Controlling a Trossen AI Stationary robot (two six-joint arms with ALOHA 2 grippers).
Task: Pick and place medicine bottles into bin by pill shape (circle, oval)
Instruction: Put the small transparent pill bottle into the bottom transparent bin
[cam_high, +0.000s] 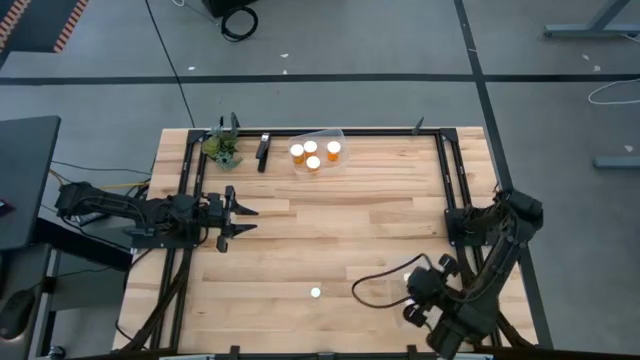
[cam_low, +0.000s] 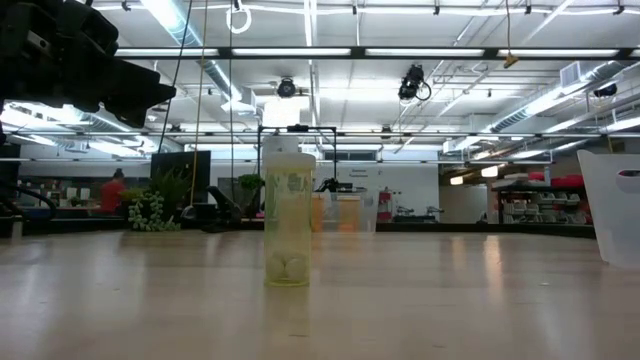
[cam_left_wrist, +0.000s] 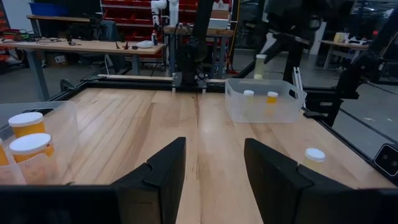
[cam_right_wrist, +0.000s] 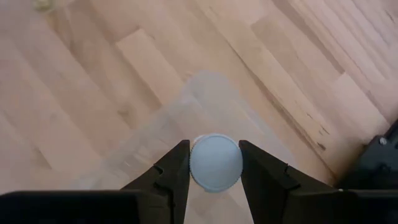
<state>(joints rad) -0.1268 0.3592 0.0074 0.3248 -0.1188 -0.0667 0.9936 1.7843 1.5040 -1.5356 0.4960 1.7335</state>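
Observation:
My right gripper (cam_right_wrist: 214, 152) is shut on a pale medicine bottle (cam_left_wrist: 260, 67) and holds it above a clear bin (cam_left_wrist: 261, 107) at the table's near right. Two bottles (cam_left_wrist: 249, 94) (cam_left_wrist: 272, 96) stand in that bin. Another pale, white-capped bottle (cam_high: 316, 293) (cam_low: 288, 215) stands upright on its base on the table near the front edge. A second clear bin (cam_high: 318, 152) at the far middle holds several orange bottles (cam_high: 311, 147). My left gripper (cam_left_wrist: 214, 165) is open and level at the table's left, with nothing between its fingers. My right gripper pinches the bottle between its two fingers at opposite sides of the white cap (cam_right_wrist: 214, 165). The fingers slant down from above. The bottle hangs below them, about upright and lifted clear above the bin.
A small green plant (cam_high: 222, 148) and a dark tool (cam_high: 263, 150) lie at the far left of the table. A black frame (cam_high: 450, 170) borders the work area. A black cable (cam_high: 375, 280) loops above the wood from my right arm. Bare wood lies between the arms.

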